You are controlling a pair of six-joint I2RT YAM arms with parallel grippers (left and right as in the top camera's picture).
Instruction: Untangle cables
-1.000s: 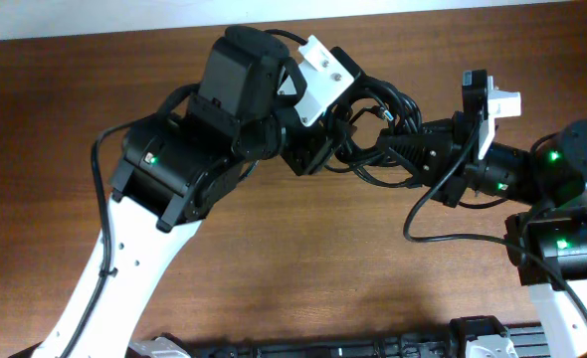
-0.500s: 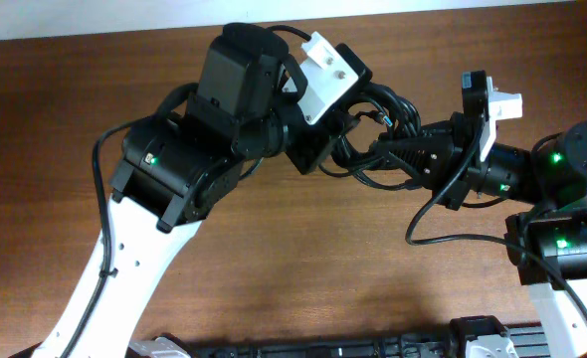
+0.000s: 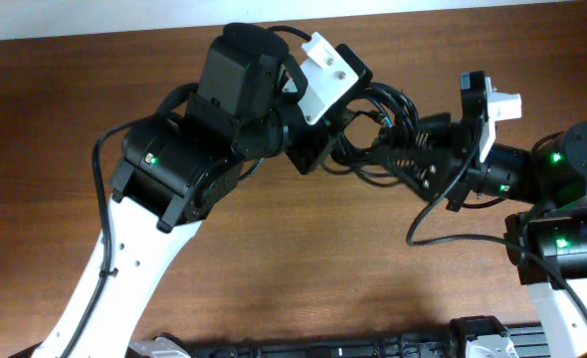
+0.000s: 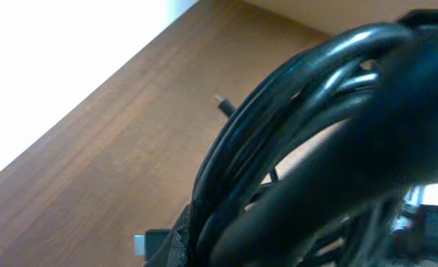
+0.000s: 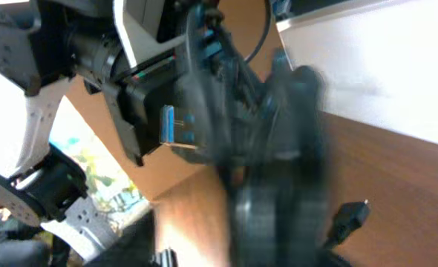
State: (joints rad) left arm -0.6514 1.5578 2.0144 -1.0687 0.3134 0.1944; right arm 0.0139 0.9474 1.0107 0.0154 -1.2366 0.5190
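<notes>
A bundle of black cables (image 3: 378,107) hangs in the air between my two arms, above the brown table (image 3: 303,259). My left gripper (image 3: 323,149) is shut on the left part of the bundle. In the left wrist view the looped cables (image 4: 278,126) fill the frame and a plug tip (image 4: 223,106) sticks out. My right gripper (image 3: 398,151) is at the right side of the bundle and its jaws look spread apart. In the right wrist view the cables (image 5: 226,104) are blurred, a blue USB plug (image 5: 176,124) shows, and a black plug (image 5: 350,215) hangs at lower right.
A loose black cable (image 3: 443,234) loops from the right arm down over the table. The left arm's body (image 3: 174,169) covers the left middle of the table. A pale wall edge (image 3: 423,8) runs along the back.
The right gripper's jaws have spread wider at the bundle than in the earlier frames. The left arm and the bundle have barely moved.
</notes>
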